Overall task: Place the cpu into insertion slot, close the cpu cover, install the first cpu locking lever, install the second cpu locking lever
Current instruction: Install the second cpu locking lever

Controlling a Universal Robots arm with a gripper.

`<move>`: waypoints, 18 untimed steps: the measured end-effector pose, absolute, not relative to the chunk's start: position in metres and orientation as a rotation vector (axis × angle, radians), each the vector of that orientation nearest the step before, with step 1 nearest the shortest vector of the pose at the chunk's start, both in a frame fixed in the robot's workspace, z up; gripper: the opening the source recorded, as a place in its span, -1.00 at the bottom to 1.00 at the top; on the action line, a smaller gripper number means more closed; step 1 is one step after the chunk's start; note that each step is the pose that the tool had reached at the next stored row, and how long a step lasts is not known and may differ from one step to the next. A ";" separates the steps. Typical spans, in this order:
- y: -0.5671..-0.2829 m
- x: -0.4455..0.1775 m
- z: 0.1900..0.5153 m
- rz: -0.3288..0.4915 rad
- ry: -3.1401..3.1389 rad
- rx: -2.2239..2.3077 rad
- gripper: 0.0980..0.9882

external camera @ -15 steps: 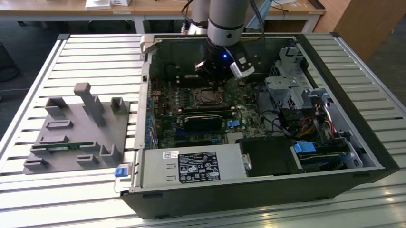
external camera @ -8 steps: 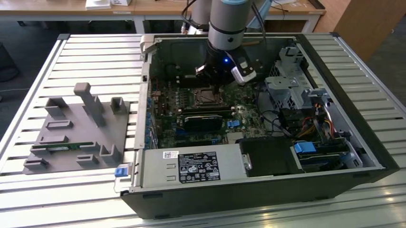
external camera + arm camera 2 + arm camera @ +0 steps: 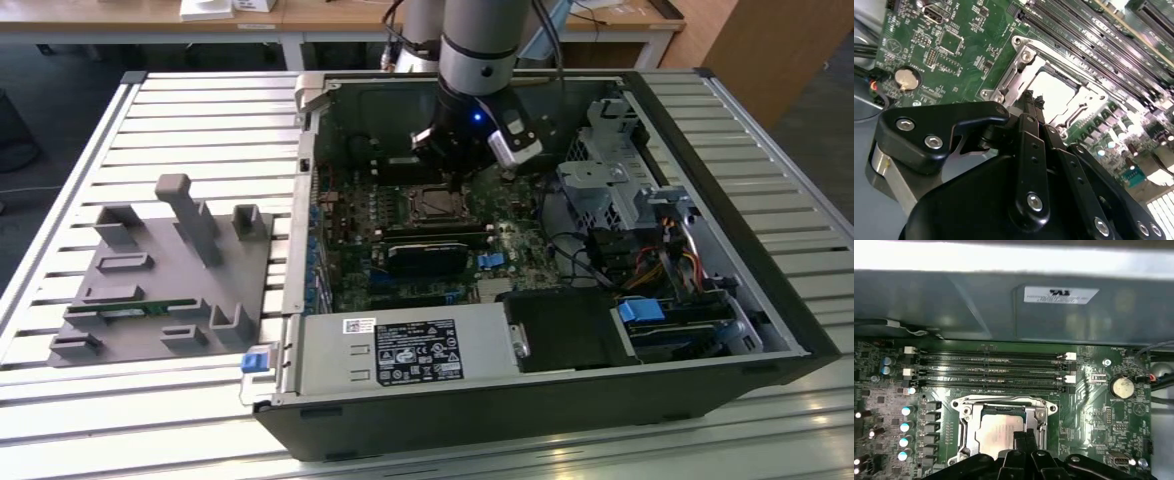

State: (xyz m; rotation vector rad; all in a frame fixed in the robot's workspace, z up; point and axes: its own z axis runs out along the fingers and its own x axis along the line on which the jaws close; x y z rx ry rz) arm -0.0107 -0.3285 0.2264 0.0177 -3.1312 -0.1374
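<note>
In the exterior view the arm reaches down into an open computer case (image 3: 561, 300) lying on a slatted desk (image 3: 80, 130). The tool (image 3: 461, 160) hangs just above the insertion slot (image 3: 434, 203) on the green circuit board (image 3: 350, 262). A grey fixture tray (image 3: 160, 270) sits on the desk well apart, toward the exterior view's left. Around the socket stand a black card (image 3: 430, 252), a drive cage (image 3: 607, 185) and loose cables (image 3: 587, 255); none of them lies between the tool and the socket.

In the second wrist view the tool (image 3: 1033, 97) has its fingertips (image 3: 1028, 95) drawn close together with nothing between them, poised over the edge of the socket. The cpu (image 3: 1051, 95) sits flat in the insertion slot, its pale top showing through the cut-out of the cpu cover (image 3: 1019, 70), which looks laid down over it. So the placing seems done and the cover appears closed. Whether either locking lever is latched I cannot tell. A coin battery (image 3: 904, 78) lies well to one side.

In the first wrist view the cpu (image 3: 996, 432) again rests inside the silvery cpu cover (image 3: 966, 427), with the narrow tool (image 3: 1024, 436) at the frame's edge. The long memory slots (image 3: 991, 372) run just beside the socket, near enough to crowd any movement on that side.
</note>
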 end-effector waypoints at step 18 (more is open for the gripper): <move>-0.358 -0.011 0.232 -0.194 -3.129 -0.037 -0.96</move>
